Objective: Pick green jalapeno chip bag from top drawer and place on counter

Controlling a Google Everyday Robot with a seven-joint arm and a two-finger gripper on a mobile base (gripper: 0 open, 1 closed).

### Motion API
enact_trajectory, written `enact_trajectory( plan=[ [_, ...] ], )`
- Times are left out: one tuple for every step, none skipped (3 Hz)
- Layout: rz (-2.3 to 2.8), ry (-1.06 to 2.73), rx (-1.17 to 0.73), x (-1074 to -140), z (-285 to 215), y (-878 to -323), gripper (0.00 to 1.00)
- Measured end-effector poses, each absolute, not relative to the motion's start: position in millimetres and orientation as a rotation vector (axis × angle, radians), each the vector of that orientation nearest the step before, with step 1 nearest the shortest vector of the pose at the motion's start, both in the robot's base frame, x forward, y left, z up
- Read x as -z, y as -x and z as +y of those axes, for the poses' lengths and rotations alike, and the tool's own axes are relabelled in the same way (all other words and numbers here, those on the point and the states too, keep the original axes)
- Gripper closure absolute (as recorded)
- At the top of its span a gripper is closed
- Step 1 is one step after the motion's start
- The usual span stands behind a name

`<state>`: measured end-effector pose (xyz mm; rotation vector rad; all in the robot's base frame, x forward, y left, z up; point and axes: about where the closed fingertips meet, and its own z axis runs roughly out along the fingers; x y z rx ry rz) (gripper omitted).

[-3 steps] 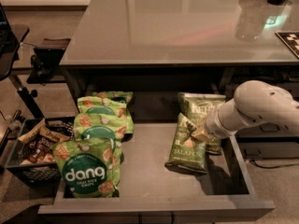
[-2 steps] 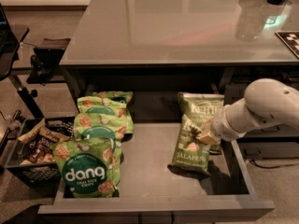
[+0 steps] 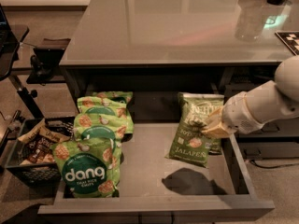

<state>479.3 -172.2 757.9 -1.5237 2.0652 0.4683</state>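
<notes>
The top drawer (image 3: 145,169) stands pulled open below the counter (image 3: 163,27). A dark olive-green jalapeno chip bag (image 3: 189,146) hangs tilted above the right side of the drawer floor and casts a shadow (image 3: 191,181) beneath it. My gripper (image 3: 211,127) comes in from the right on a white arm (image 3: 261,104) and is shut on the bag's right edge. A second bag alike (image 3: 202,102) lies behind it at the drawer's back right, partly covered.
Several brighter green "dang" bags (image 3: 88,169) are stacked along the drawer's left side. A black crate of dark snack packs (image 3: 28,150) stands on the floor to the left. Dark objects and a checkered board (image 3: 287,36) sit at the counter's far right.
The front jalapeno bag has come up off the drawer floor and shifted right with my gripper. Its shadow now shows on the floor below it.
</notes>
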Motion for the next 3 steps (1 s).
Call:
enact_trajectory(
  plan=[
    [1.967, 1.526, -0.609, -792, -161, -480, 1.00],
    [1.899, 1.520, -0.690, -826, -155, -489, 1.00],
    [1.878, 1.492, -0.691, -854, -155, -499, 1.00]
  ],
)
